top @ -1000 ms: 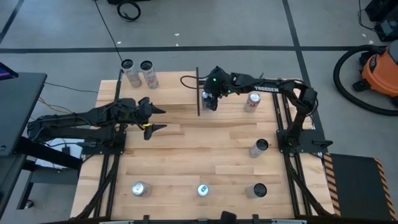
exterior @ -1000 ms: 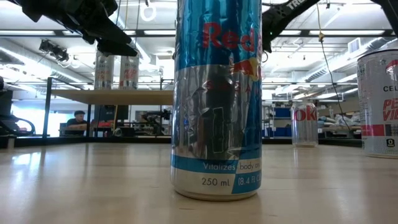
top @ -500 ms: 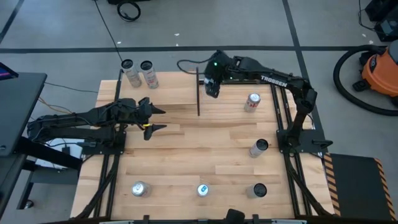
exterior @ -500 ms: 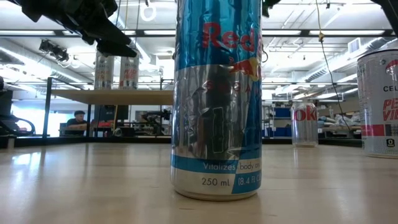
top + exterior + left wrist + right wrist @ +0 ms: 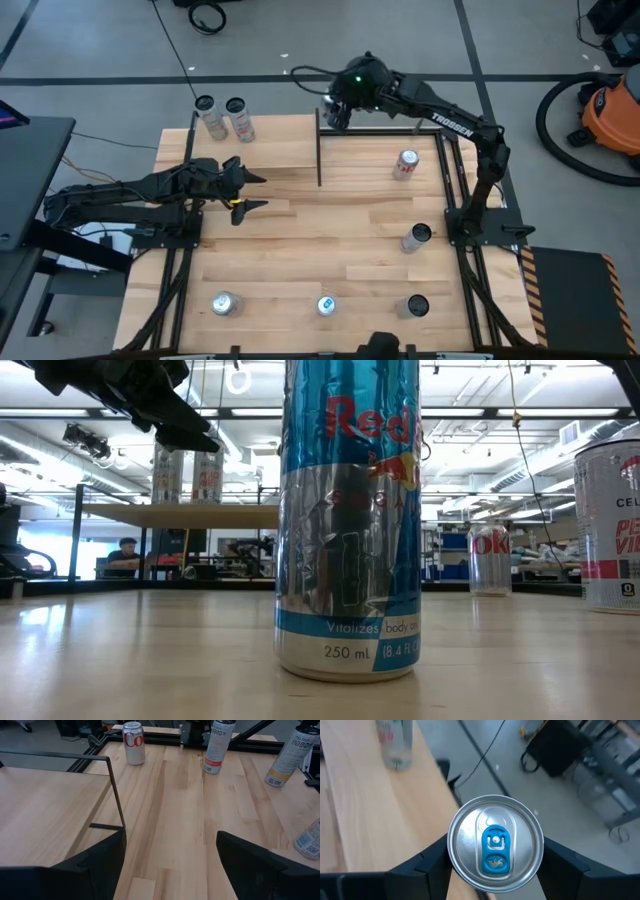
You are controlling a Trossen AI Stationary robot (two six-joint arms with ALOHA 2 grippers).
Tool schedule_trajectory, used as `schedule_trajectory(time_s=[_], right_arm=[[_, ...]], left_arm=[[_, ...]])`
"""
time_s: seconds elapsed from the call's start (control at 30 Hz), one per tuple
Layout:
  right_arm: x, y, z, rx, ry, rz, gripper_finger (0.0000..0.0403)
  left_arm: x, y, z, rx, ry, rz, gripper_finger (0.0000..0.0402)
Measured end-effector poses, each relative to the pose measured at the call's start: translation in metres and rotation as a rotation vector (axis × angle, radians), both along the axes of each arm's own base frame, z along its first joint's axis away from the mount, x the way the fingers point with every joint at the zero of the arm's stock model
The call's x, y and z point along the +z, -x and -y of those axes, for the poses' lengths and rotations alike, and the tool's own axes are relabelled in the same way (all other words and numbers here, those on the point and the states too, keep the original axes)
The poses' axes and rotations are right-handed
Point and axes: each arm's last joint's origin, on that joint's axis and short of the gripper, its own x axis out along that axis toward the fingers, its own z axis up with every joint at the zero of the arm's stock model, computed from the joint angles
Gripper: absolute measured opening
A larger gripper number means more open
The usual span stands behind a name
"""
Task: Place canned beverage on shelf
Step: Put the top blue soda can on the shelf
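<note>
My right gripper (image 5: 338, 108) is high over the table's far edge, by the far right corner of the shelf (image 5: 270, 150), and is shut on a silver can with a blue tab (image 5: 495, 842). The shelf is a pale-wood panel edged by black rods. It also shows in the right wrist view (image 5: 375, 815) and the low view (image 5: 180, 515). Two tall cans (image 5: 205, 118) (image 5: 239, 118) stand on its far left corner. My left gripper (image 5: 243, 190) is open and empty, level with the shelf's near edge. My right gripper pinches the can between its two fingers (image 5: 427, 865), one on each opposite side of the can just below the rim (image 5: 453, 854). The fingers come from above. The can is tilted, top toward the wrist, lifted clear above the shelf's far edge and the floor beyond.
Several cans stand on the tabletop: a Coke can (image 5: 406, 164), one at the right (image 5: 416, 237), and three along the near edge (image 5: 222, 303) (image 5: 326, 305) (image 5: 417, 305). The middle one fills the low view (image 5: 350, 520). A black upright rod (image 5: 319, 150) marks the shelf's right side.
My right gripper has gone up and toward the table's far edge with the can, from beside the shelf's right rod to above its far right corner. Its arm has risen mostly out of the low view. The can has tipped with the gripper.
</note>
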Motion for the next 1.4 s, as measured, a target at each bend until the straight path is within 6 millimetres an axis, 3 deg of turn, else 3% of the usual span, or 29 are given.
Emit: schedule_trajectory(time_s=[0.23, 0.53, 0.93, 1.2, 1.4], right_arm=[[0.013, -0.006, 0.002, 0.04, 0.063, 0.121, 0.0242], [0.037, -0.017, -0.004, 0.168, 0.074, 0.416, 0.0244], [0.042, -0.026, -0.017, 0.223, 0.104, 0.464, 0.0245], [0.036, -0.031, -0.016, 0.26, 0.066, 0.461, 0.0246], [0.005, -0.053, -0.003, 0.269, 0.012, 0.387, 0.0246]], left_arm=[[0.0, 0.0, 0.0, 0.0, 0.0, 0.0, 0.0311], [0.0, 0.0, 0.0, 0.0, 0.0, 0.0, 0.0311], [0.0, 0.0, 0.0, 0.0, -0.001, 0.001, 0.0311], [0.001, 0.0, 0.0, 0.0, -0.002, 0.007, 0.0311], [0.001, 0.0, 0.0, 0.0, -0.002, 0.008, 0.0311]])
